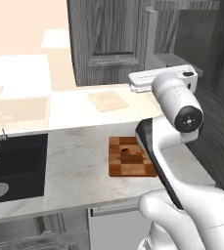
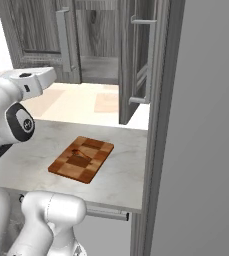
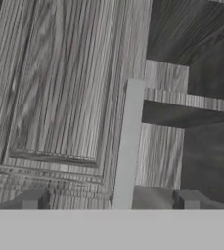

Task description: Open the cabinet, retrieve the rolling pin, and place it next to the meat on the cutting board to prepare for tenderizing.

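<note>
Cabinet point(image 1: 108, 44): dark grey wood-grain, on the wall above the back of the table. Left door shut. Right door point(image 2: 136, 60) swung out, edge-on toward the robot; its bar handle point(image 2: 148, 60) sits on the far side in the right base view. Gap between the two doors shows dark interior and a shelf edge; contents too dark to tell, rolling pin not made out.

Table point(image 1: 79, 161): pale marble top, front edge runs just ahead of the arm. Black sink point(image 1: 11, 168) let in at the left. Bare marble between sink and board.

Cutting board point(image 1: 128, 156): checkered, near the front edge, partly behind the arm in the left base view. Open surface all round it in the right base view.

Pale reflection of the board point(image 1: 108, 101) in the shiny wall: further back, under the shut door.

Meat point(image 1: 129, 152): small reddish lump on the checkered board, roughly mid-board.

Claw point(image 3: 108, 202): jaws fully spread, holding nothing, facing the shut door's vertical bar handle point(image 3: 128, 146), which lines up between the tips.

No readable writing or labels.
</note>
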